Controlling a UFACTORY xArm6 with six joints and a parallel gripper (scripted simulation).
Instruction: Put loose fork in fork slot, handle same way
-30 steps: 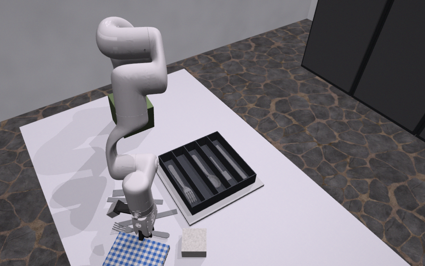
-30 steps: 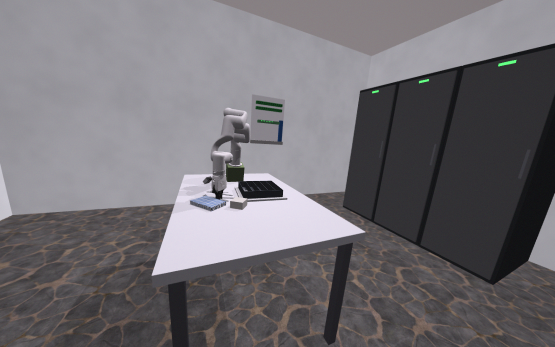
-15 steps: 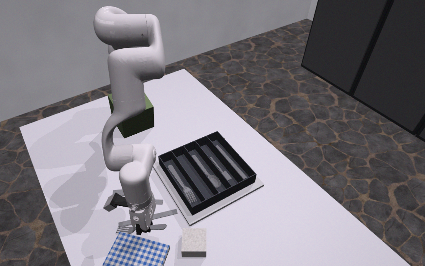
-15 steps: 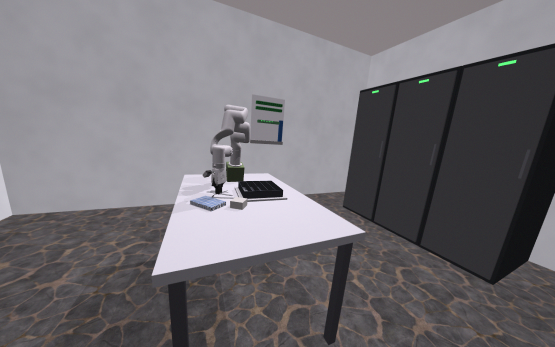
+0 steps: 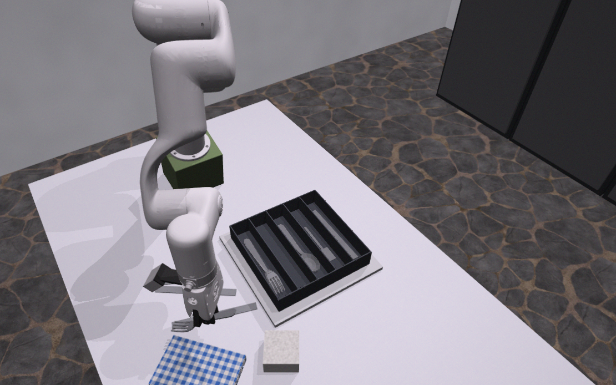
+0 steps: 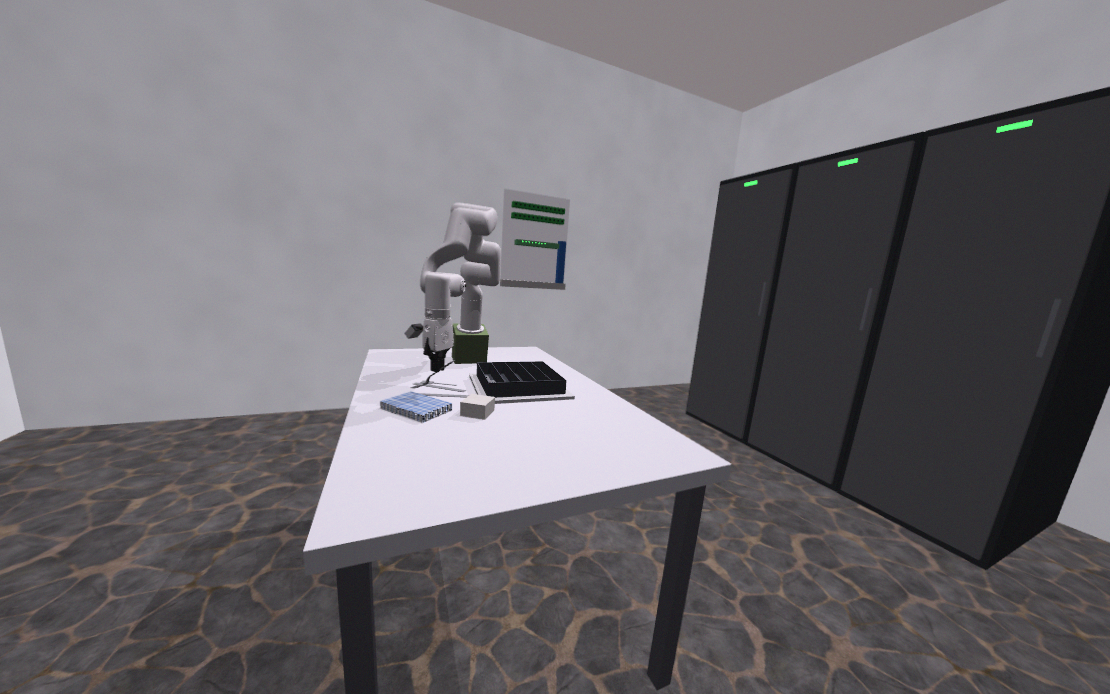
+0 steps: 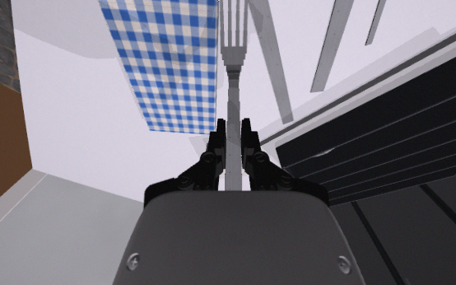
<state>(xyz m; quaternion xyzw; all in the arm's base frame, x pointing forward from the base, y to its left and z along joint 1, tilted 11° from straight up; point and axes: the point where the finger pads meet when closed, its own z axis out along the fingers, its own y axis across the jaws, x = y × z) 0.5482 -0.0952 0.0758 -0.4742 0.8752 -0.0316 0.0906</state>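
My gripper (image 5: pixel 203 319) is shut on the loose fork (image 5: pixel 182 325), gripping its handle near the middle. The fork hangs level a little above the white table, left of the tray. In the wrist view the fork (image 7: pixel 233 62) runs straight out from between the fingers, tines far from me. The black tray (image 5: pixel 301 248) has several long slots. One fork (image 5: pixel 264 267) lies in its leftmost slot, tines toward the front edge. A spoon (image 5: pixel 306 254) lies two slots to the right. The tray also shows in the wrist view (image 7: pixel 387 128) to my right.
A blue checked cloth (image 5: pixel 198 363) lies in front of the gripper and shows in the wrist view (image 7: pixel 169 62). A pale sponge block (image 5: pixel 281 351) sits right of it. Flat grey strips (image 5: pixel 224 291) lie on the table by the gripper. The green arm base (image 5: pixel 193 165) stands behind.
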